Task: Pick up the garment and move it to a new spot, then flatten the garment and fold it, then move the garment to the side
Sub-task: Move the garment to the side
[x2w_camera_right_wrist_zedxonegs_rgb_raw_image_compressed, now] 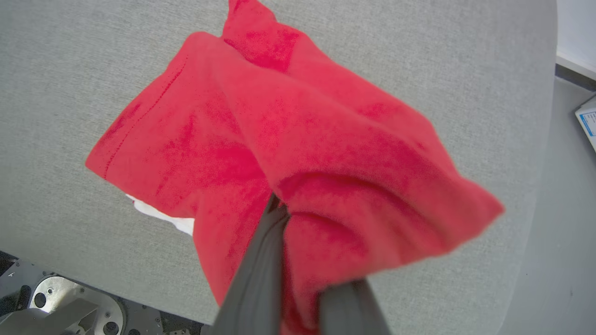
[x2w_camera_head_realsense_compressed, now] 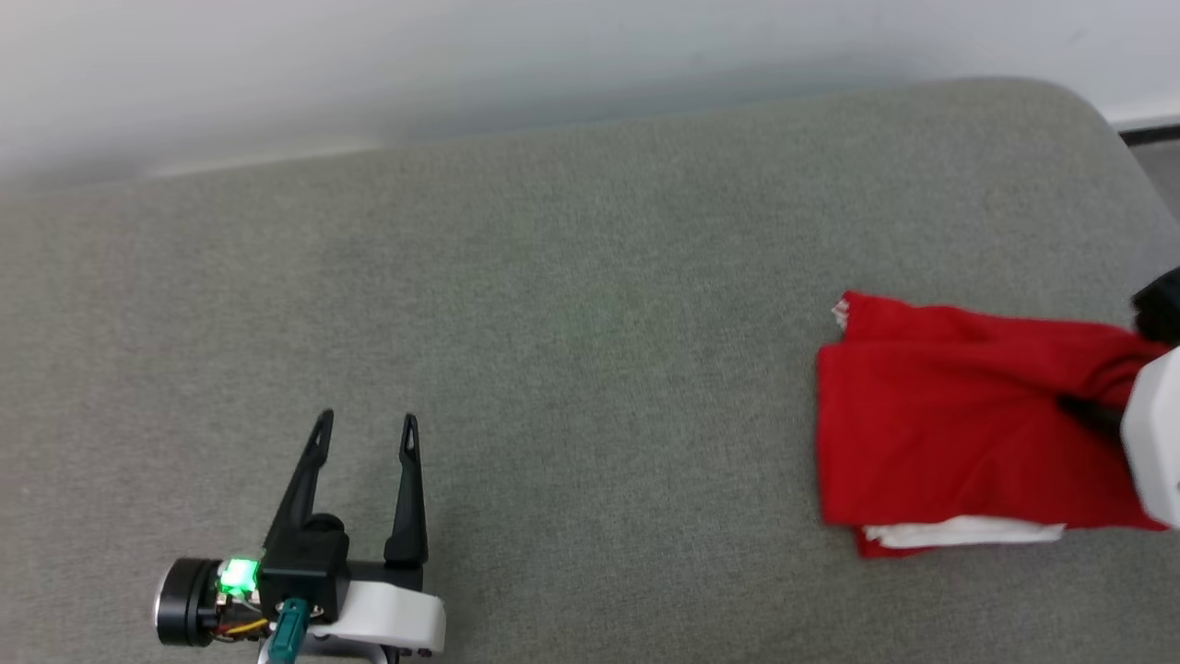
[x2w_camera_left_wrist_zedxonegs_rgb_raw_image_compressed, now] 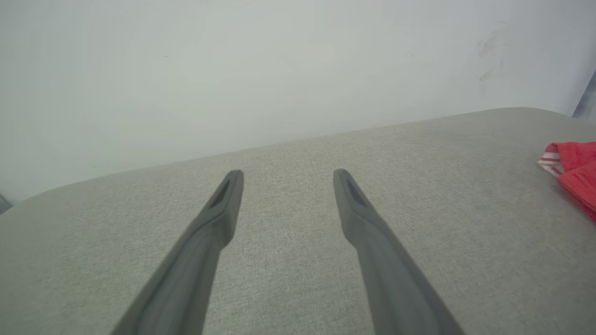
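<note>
Grey padded desk (x2w_camera_head_realsense_compressed: 590, 277) is the big thing here, the folded red garment (x2w_camera_head_realsense_compressed: 949, 415) sits at 3 o'clock by its edge, light and floppy I reckon, so a bunched fold's the spot to grab, my right claw (x2w_camera_right_wrist_zedxonegs_rgb_raw_image_compressed: 302, 260) is pinched tight on one, left claw (x2w_camera_head_realsense_compressed: 364, 429) is spread wide and empty at 7 o'clock, nothing blocking.

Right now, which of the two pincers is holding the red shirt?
The right pincer, shut on the shirt; the left pincer is open, apart from it.

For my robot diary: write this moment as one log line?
garment: folded, on grey surface | right end effector: shut on garment | left end effector: open, empty
</note>
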Robot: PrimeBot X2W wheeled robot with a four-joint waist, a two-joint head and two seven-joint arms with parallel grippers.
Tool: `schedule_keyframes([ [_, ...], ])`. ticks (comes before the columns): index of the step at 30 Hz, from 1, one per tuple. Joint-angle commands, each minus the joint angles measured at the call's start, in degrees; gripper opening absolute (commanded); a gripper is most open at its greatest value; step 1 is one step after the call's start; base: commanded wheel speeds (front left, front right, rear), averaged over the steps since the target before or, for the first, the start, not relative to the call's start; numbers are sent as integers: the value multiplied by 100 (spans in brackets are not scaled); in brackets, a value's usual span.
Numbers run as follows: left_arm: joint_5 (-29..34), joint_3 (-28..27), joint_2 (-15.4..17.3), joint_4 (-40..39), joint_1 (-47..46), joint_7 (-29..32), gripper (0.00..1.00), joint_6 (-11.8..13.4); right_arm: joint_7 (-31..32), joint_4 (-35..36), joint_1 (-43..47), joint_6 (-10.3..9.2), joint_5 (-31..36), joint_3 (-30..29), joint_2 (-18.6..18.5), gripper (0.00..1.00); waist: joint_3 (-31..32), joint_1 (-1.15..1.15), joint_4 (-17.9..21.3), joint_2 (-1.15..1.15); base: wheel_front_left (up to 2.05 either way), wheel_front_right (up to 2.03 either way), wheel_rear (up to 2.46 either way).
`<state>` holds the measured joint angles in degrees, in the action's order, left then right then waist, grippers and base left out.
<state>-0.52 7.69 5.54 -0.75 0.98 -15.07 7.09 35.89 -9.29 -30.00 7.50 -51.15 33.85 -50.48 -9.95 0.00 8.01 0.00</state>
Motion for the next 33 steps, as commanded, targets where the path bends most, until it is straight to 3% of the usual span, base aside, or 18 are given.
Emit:
schedule_keyframes([
  [1, 45, -9, 50, -42, -132, -13, 100, -22, -96, -158, -146, -3, 93, -95, -70, 0, -329, 0, 110, 0, 0, 0, 0],
  [13, 150, 55, 299, -276, -773, -13, 100, -80, -673, -2042, -1140, -3, 946, -795, -204, 0, -1516, 0, -55, 0, 0, 0, 0],
  [25, 136, 141, 402, -393, -976, -13, 100, 42, -987, -3589, -1972, -4, 1683, -1469, 278, 0, -1911, 0, -198, 0, 0, 0, 0],
  [27, 119, 162, 377, -367, -942, -13, 100, 83, -1088, -3728, -1963, -3, 1772, -1521, 386, 100, -1812, 0, -209, 0, 0, 0, 0],
  [33, 24, 217, 290, -264, -750, -13, 100, 142, -1683, -3728, -1779, -3, 2082, -1630, 313, 100, -1226, 0, -290, 0, 0, 0, 0],
])
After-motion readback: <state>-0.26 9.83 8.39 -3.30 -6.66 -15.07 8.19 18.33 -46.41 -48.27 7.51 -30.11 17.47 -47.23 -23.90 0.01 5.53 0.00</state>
